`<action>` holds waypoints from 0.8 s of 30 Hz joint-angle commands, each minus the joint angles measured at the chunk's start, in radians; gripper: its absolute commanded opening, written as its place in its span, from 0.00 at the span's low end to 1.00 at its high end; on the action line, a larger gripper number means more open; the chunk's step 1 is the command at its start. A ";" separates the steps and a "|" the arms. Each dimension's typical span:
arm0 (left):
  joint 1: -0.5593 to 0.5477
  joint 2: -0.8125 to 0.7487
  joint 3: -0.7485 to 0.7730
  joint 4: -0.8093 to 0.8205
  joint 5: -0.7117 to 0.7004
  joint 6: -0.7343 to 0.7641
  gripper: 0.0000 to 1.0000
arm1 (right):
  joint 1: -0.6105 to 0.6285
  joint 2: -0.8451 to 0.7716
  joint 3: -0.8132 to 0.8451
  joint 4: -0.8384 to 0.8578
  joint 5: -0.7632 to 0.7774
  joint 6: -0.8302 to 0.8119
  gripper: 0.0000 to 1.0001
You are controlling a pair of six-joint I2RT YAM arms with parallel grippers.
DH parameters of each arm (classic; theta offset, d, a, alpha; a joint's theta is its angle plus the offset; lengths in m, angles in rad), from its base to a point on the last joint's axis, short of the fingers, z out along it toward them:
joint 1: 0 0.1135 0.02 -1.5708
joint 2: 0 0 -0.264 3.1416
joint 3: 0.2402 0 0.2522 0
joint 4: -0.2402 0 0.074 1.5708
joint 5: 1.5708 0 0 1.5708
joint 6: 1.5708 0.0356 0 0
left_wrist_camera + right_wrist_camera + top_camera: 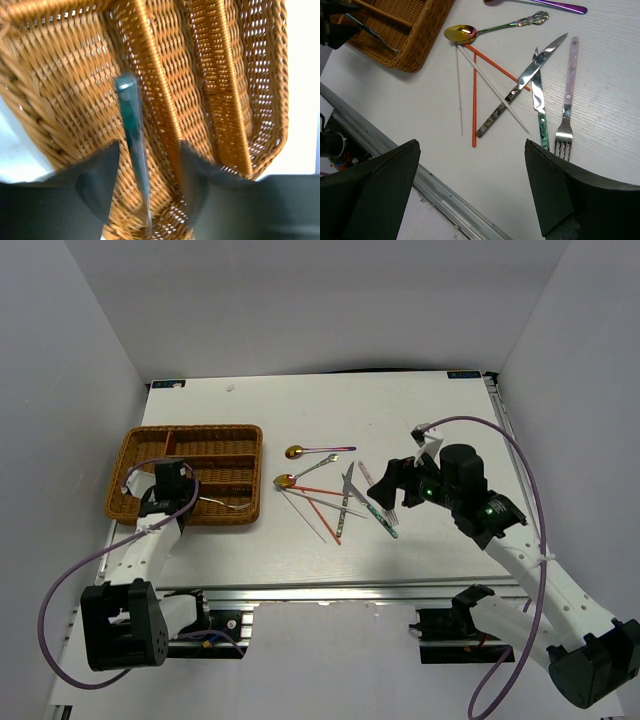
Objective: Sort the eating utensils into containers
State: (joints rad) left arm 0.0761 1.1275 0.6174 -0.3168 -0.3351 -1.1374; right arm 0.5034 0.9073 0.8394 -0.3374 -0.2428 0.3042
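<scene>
arms [150,548]: white links, black joints | cables [45,605]: purple | left claw [147,150], right claw [471,147]: black

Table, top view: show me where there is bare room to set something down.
Bare: the far strip behind the wicker tray and purple-handled spoon; the near strip before the chopsticks. Crowded: between tray and right gripper.

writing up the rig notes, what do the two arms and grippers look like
Left arm and right arm: white links, black joints and bases, a purple cable looping along each. Left gripper and right gripper: black, two wedge-shaped fingers.
</scene>
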 commanded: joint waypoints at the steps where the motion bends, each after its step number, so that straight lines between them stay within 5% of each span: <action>1: -0.004 -0.054 -0.027 0.039 0.025 -0.022 0.64 | -0.005 0.024 0.016 0.008 0.069 -0.011 0.89; 10: -0.002 -0.141 0.085 -0.111 -0.031 0.109 0.98 | -0.005 0.168 0.052 -0.014 0.220 -0.005 0.89; 15: -0.002 -0.149 0.226 -0.180 0.094 0.405 0.98 | -0.005 0.364 0.128 -0.049 0.298 -0.040 0.89; 21: -0.004 -0.294 0.185 -0.171 0.323 0.643 0.98 | -0.005 0.600 0.250 -0.061 0.350 -0.115 0.68; 24: -0.009 -0.406 0.075 -0.119 0.359 0.618 0.98 | -0.005 0.709 0.306 -0.075 0.362 -0.135 0.58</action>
State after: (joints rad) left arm 0.0742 0.7998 0.7639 -0.4412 -0.0799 -0.6014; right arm 0.5034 1.5631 1.0794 -0.3981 0.0765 0.2150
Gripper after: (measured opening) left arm 0.981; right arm 0.591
